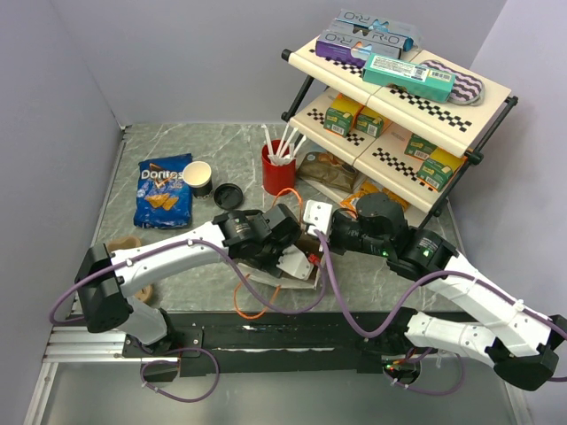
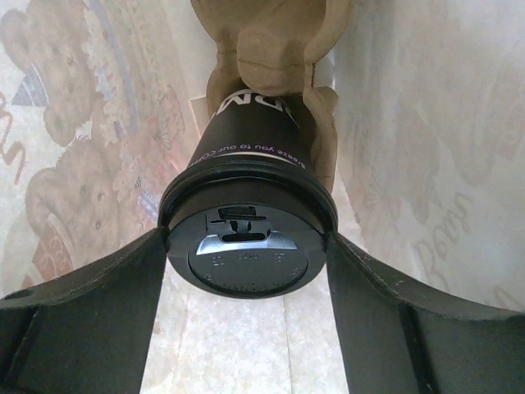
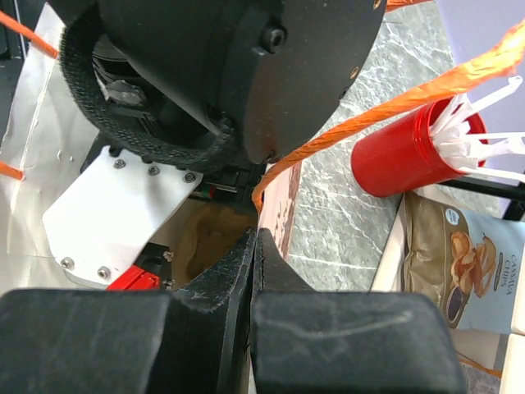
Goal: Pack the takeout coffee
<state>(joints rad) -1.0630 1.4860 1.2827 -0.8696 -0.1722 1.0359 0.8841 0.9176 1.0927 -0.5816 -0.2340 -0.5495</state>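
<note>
claw of the left arm (image 2: 246,240) sits deep inside the bag (image 2: 82,131), its two fingers (image 2: 98,304) spread wide and pressed against either side of the lid (image 2: 246,258) of the coffee (image 2: 246,156) — clamped on it, as far as the wrist view shows. the cup's far end is tucked into a tan insert (image 2: 271,49) at the far end of the bag, with printed paper walls close on both sides. so the main step looks nearly done: the coffee is in the bag and seemingly seated, only not released.

right claw (image 3: 254,246) has its fingers pressed together, apparently pinching the bag's rim just beside the left wrist and holding the mouth open. an orange handle (image 3: 467,75) loops past it.

further out on the surface (image 1: 221,146), an open cup (image 1: 197,177) stands with a loose lid (image 1: 228,196) just beside it, near a chip bag (image 1: 163,190) and a red cup (image 1: 277,168) of straws. whether that open cup belongs in the bag too i cannot tell.

left to do, by my reading: let go of the coffee, draw the left arm out without tipping it, then free the rim — and perhaps close the bag.
</note>
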